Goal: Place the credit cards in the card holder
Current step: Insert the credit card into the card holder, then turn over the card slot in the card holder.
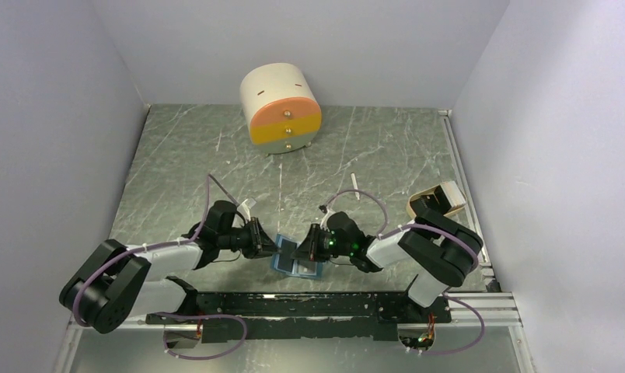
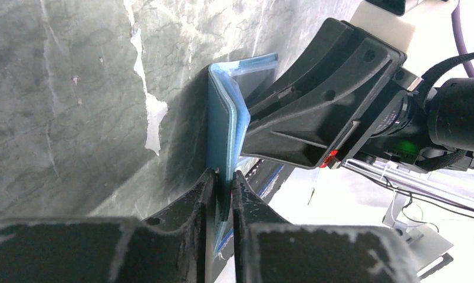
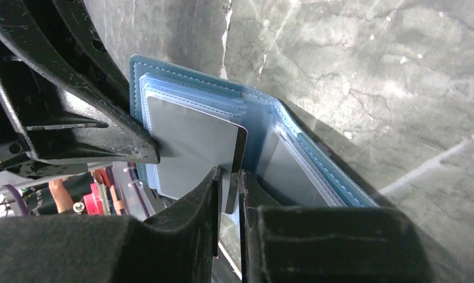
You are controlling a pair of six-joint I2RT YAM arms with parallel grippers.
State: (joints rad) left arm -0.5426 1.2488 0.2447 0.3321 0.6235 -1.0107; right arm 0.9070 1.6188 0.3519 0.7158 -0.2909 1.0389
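My left claw [image 2: 224, 180] clamps the open teal-blue folding card holder [image 2: 220, 118]; my right claw [image 3: 229, 175] grasps a thin grey-faced credit card [image 3: 202, 144], its lower end hidden.

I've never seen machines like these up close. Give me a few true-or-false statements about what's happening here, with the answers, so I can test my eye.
1. The left tool is pinched on an edge of the card holder. True.
2. The right tool is open and holds nothing. False: it is shut on a dark credit card, right at the holder's pockets.
3. The card holder is folded completely shut. False: it is spread open, and its pale blue inside and clear sleeves are showing.
4. The drawer unit stands at the far side of the table, apart from both arms. True.
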